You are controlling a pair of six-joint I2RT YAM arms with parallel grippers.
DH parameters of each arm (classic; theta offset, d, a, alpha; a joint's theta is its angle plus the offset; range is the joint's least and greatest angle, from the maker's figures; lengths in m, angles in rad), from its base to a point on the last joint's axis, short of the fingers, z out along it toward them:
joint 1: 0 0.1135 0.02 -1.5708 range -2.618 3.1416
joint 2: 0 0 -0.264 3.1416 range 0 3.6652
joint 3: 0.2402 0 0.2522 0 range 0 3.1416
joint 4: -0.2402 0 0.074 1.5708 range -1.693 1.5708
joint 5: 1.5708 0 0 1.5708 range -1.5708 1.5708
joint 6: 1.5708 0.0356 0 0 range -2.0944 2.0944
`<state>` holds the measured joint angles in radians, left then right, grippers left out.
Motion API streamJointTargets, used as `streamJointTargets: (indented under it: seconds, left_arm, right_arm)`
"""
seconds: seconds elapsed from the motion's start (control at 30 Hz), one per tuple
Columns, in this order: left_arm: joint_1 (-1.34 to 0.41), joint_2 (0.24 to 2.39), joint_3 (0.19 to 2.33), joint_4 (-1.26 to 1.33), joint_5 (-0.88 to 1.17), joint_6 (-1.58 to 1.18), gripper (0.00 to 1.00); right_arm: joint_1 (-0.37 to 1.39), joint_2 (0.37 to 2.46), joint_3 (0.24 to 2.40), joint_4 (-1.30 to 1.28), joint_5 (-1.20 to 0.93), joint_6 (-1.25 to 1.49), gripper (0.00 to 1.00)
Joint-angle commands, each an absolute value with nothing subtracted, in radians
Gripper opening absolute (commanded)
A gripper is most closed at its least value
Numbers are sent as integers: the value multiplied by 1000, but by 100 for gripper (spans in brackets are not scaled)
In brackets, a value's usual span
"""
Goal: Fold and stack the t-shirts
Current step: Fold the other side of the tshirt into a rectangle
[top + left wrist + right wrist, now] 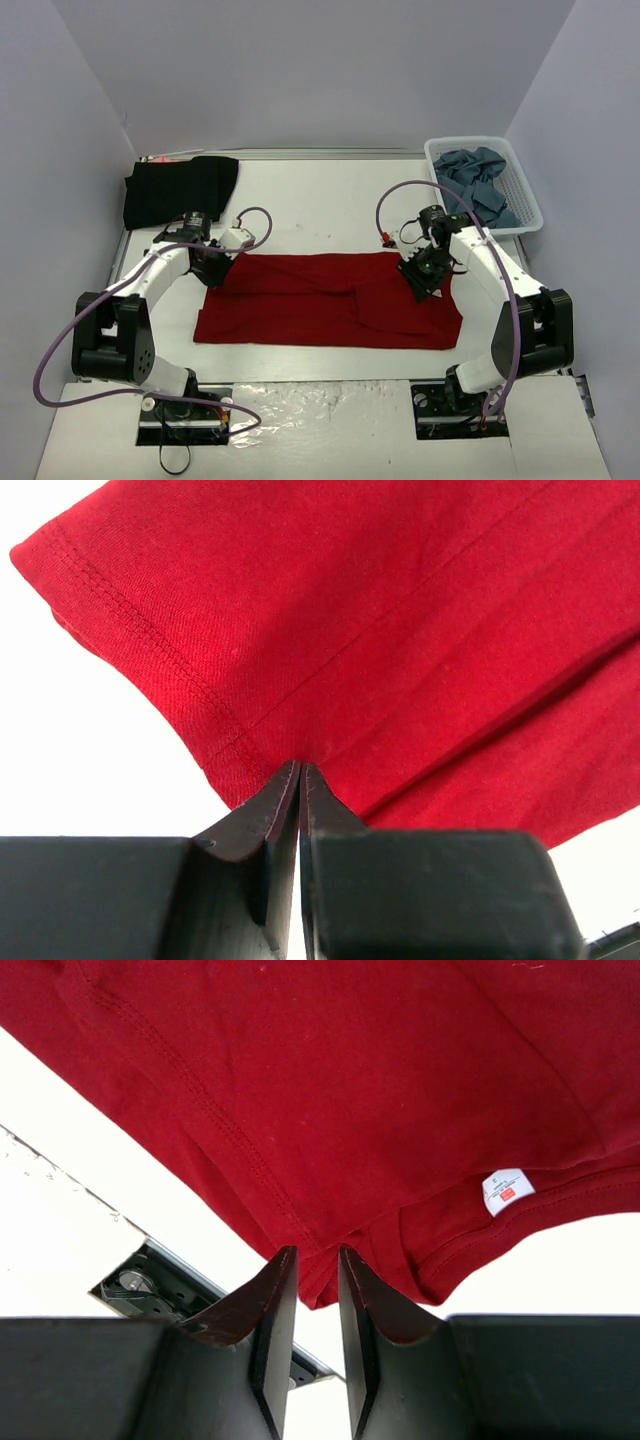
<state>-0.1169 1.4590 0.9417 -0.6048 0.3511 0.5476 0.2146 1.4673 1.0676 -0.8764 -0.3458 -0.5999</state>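
A dark red t-shirt (320, 305) lies spread in a wide folded band across the middle of the table. My left gripper (213, 272) is at its far left corner. In the left wrist view the gripper (301, 768) is shut, its tips over the red cloth beside the stitched hem. My right gripper (422, 278) is at the shirt's far right part. In the right wrist view the gripper (317, 1252) has its jaws close together with a bunched edge of the red cloth (350, 1090) between them, near a white label (508, 1190). A black t-shirt (180, 188) lies folded at the back left.
A white lattice basket (530, 205) at the back right holds blue-grey t-shirts (478, 178). Purple cables loop from both arms over the table. The table's metal edge and a bracket (140, 1285) show behind the right fingers. Walls close in on three sides.
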Motion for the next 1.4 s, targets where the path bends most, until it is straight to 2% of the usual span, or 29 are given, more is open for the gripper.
streamJointTargets:
  seconds: [0.0,0.13,0.5,0.93,1.03,1.1,1.2,1.27,1.37]
  left_arm:
    - [-120,1422,936,-649,368,581,3]
    - [-123,1410,931,-676,391,624,2]
    - [-123,1376,881,-649,288,692,3]
    - [-126,1371,845,-638,305,707,3]
    - [-132,1382,841,-626,305,704,14]
    - [-146,1393,844,-635,304,709,13]
    - [-160,1394,845,-659,316,727,4]
    - [-161,1382,860,-704,343,748,3]
    - [-161,1312,885,-741,400,761,2]
  right_arm:
    - [204,1424,1055,-916,-333,-597,19]
    - [199,1417,1049,-914,-328,-597,20]
    - [192,1428,1037,-907,-322,-594,20]
    - [186,1431,1031,-900,-313,-586,22]
    - [186,1436,1022,-896,-310,-584,24]
    - [184,1436,1017,-896,-308,-583,24]
    - [184,1439,1014,-894,-308,-583,24]
    - [184,1439,1017,-894,-305,-581,24]
    - [186,1445,1020,-897,-302,-578,16]
